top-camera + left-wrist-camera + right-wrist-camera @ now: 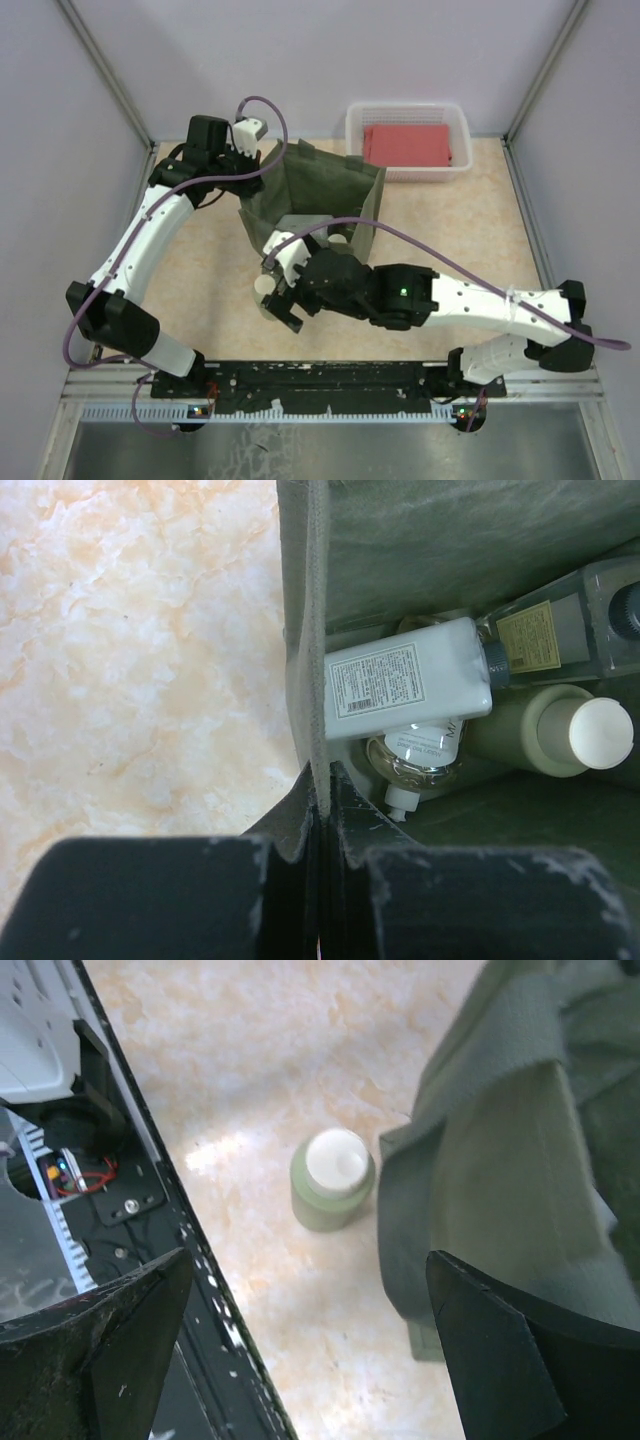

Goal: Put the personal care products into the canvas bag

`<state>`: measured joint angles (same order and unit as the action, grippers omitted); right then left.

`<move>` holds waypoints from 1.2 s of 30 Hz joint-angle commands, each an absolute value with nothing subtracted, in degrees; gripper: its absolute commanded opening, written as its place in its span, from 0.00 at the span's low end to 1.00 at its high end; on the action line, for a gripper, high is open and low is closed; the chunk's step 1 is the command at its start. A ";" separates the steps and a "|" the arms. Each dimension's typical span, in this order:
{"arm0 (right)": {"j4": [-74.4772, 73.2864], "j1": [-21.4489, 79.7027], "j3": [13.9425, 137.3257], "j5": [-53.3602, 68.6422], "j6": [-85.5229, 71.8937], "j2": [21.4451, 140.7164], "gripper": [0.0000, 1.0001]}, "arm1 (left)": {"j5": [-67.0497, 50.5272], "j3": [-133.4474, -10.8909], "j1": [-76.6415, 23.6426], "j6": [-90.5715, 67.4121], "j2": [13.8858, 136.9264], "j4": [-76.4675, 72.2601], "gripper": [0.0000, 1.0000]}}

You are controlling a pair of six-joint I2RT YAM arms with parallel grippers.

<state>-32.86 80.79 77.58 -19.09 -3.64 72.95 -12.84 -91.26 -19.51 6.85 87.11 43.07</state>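
The round olive-green bottle [333, 1182], cream cap up, stands mid-frame on the worktop [250, 1060] beside the canvas bag [520, 1160], below the wide-open, empty right end effector [308, 1270]; the left end effector [322, 805] pinches the bag's rim.

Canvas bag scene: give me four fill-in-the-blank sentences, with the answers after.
1. The left gripper pinches the canvas bag's rim; the white bottle lies ___ the bag.
2. The olive-green bottle outside the bag stands ___ on the table.
3. The right gripper hovers above it, jaws ___.
4. The white lattice basket holds a ___ cloth.
Missing words: inside, upright, open, red.
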 commanded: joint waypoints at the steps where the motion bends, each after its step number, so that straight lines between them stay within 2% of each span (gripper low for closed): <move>1: -23.98 80.88 77.79 -14.55 -2.62 78.68 0.99 | -14.31 -94.41 -19.07 7.01 86.57 39.22 0.00; 6: -19.48 78.19 78.87 -6.12 -2.85 83.51 0.99 | -14.25 -93.70 -19.03 7.62 86.15 39.37 0.00; 11: -18.63 75.32 80.33 -3.10 -1.76 87.10 0.99 | -14.26 -93.26 -19.07 8.04 86.11 39.18 0.00; 20: -18.94 69.83 80.27 -1.79 0.03 91.65 0.99 | -15.16 -91.57 -18.99 7.92 86.76 37.74 0.00; 36: -19.27 69.52 81.70 -1.62 -0.46 101.87 0.99 | -14.82 -91.43 -18.73 8.52 84.95 37.65 0.00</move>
